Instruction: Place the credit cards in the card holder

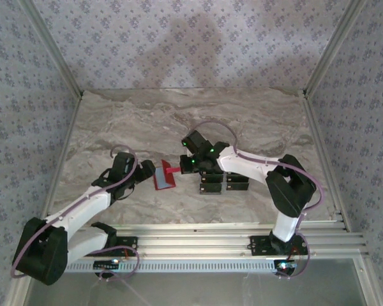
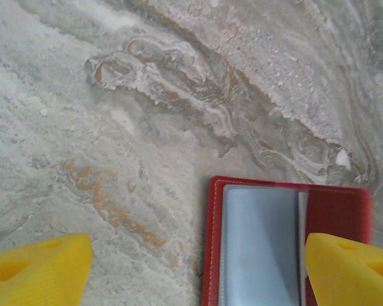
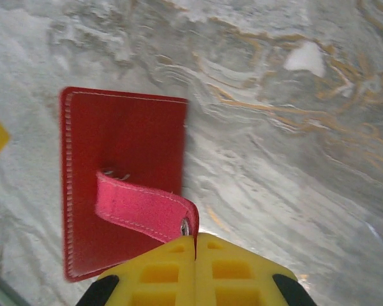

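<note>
The holder (image 1: 163, 176) lies on the worktop (image 1: 179, 121) between the two grippers. The right gripper (image 3: 195, 241) is pinched shut on the holder's red tab (image 3: 140, 205), and the left gripper (image 2: 195, 271) stands wide at the opposite edge, holding nothing, with the grey inside showing there. The cards (image 1: 210, 187) sit in a dark cluster just past the holder on the right gripper's side. They look thin, stiff and slick, standing tilted, so each is probably best taken by an edge, while the light, floppy holder needs its cover kept back.
</note>
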Action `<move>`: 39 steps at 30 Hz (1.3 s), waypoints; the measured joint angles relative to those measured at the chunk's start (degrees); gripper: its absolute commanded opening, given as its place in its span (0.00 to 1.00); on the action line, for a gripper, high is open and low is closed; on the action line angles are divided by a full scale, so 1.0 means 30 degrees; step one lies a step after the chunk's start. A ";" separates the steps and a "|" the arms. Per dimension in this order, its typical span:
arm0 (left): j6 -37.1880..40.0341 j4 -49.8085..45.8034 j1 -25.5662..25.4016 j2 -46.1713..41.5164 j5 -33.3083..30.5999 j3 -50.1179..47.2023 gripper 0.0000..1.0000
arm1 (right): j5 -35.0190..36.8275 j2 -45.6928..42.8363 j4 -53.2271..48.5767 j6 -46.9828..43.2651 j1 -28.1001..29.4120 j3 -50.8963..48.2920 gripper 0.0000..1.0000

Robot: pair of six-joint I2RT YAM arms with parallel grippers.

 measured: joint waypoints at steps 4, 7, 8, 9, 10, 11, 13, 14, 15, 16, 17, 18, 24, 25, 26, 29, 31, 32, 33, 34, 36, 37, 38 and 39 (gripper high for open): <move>0.0029 -0.0051 0.0000 0.0495 0.0015 0.0131 0.86 | 0.0131 0.0000 0.0029 0.0000 -0.0007 -0.0117 0.00; 0.0146 -0.0240 0.0000 0.1093 0.0073 0.0386 0.86 | 0.0248 0.0000 0.0044 -0.0007 0.0000 -0.0124 0.00; 0.0160 -0.0372 0.0000 0.1333 0.0080 0.0525 0.86 | 0.0284 0.0000 0.0044 -0.0007 -0.0007 -0.0131 0.00; 0.0219 -0.0481 0.0000 0.1530 0.0080 0.0648 0.86 | 0.0328 0.0000 0.0036 -0.0007 -0.0007 -0.0138 0.00; 0.0262 -0.0568 0.0000 0.1705 0.0073 0.0765 0.86 | 0.0408 0.0000 0.0036 -0.0007 -0.0007 -0.0138 0.00; 0.0299 -0.0656 0.0000 0.1916 0.0080 0.0896 0.86 | 0.0423 0.0000 0.0044 -0.0007 -0.0007 -0.0138 0.00; 0.0357 -0.0772 0.0000 0.2251 0.0080 0.1086 0.86 | 0.0423 0.0000 0.0044 -0.0007 -0.0007 -0.0138 0.00; 0.0364 -0.0801 0.0000 0.2412 0.0080 0.1129 0.86 | 0.0415 0.0000 0.0044 -0.0007 -0.0015 -0.0138 0.00; 0.0372 -0.0816 0.0000 0.2528 0.0080 0.1137 0.86 | 0.0408 0.0000 0.0044 -0.0007 -0.0007 -0.0138 0.00; 0.0372 -0.0852 0.0000 0.2579 0.0080 0.1137 0.86 | 0.0401 0.0000 0.0051 -0.0007 -0.0007 -0.0138 0.00; 0.0379 -0.0911 0.0000 0.2623 0.0066 0.1137 0.86 | 0.0379 0.0000 0.0066 -0.0007 -0.0007 -0.0131 0.00; 0.0430 -0.0947 0.0000 0.2637 0.0058 0.1137 0.86 | 0.0284 -0.0007 0.0073 -0.0007 0.0000 -0.0124 0.00; 0.0517 -0.1887 0.0743 0.2441 -0.0430 0.1428 0.86 | -0.0459 0.0452 -0.0372 0.0000 0.0787 0.1974 0.00; 0.0517 -0.2004 0.1013 0.2288 -0.0459 0.1443 0.86 | -0.0568 0.0699 -0.0328 0.0000 0.1020 0.2616 0.00; 0.0517 -0.2215 0.1421 0.2055 -0.0517 0.1457 0.86 | -0.0765 0.1078 -0.0306 0.0000 0.1333 0.3461 0.00; 0.0634 -0.2820 0.2630 0.1319 -0.0568 0.1472 0.86 | -0.1275 0.2295 -0.0240 0.0007 0.2120 0.5632 0.00; 0.0656 -0.3177 0.3417 0.0860 -0.0568 0.1501 0.86 | -0.1596 0.3075 -0.0277 0.0029 0.2521 0.6717 0.00; 0.0663 -0.3373 0.3781 0.0656 -0.0568 0.1552 0.86 | -0.1785 0.3555 -0.0299 0.0066 0.2710 0.7322 0.00; 0.0721 -0.3497 0.4138 0.0474 -0.0554 0.1581 0.86 | -0.1945 0.3934 -0.0328 0.0080 0.2834 0.7781 0.00; 0.0794 -0.3643 0.4473 0.0335 -0.0539 0.1647 0.86 | -0.2106 0.4335 -0.0357 0.0080 0.2936 0.8262 0.00; 0.0918 -0.3861 0.4983 0.0138 -0.0474 0.1785 0.86 | -0.2368 0.4969 -0.0408 0.0080 0.3045 0.9056 0.00; 0.0969 -0.3927 0.5151 0.0066 -0.0408 0.1829 0.86 | -0.2477 0.5217 -0.0415 0.0080 0.3075 0.9347 0.00; 0.1013 -0.4014 0.5260 0.0036 -0.0372 0.1894 0.86 | -0.2484 0.5333 -0.0423 0.0080 0.3075 0.9471 0.00; 0.1078 -0.4109 0.5304 0.0036 -0.0335 0.1953 0.86 | -0.2521 0.5355 -0.0423 0.0080 0.3067 0.9479 0.00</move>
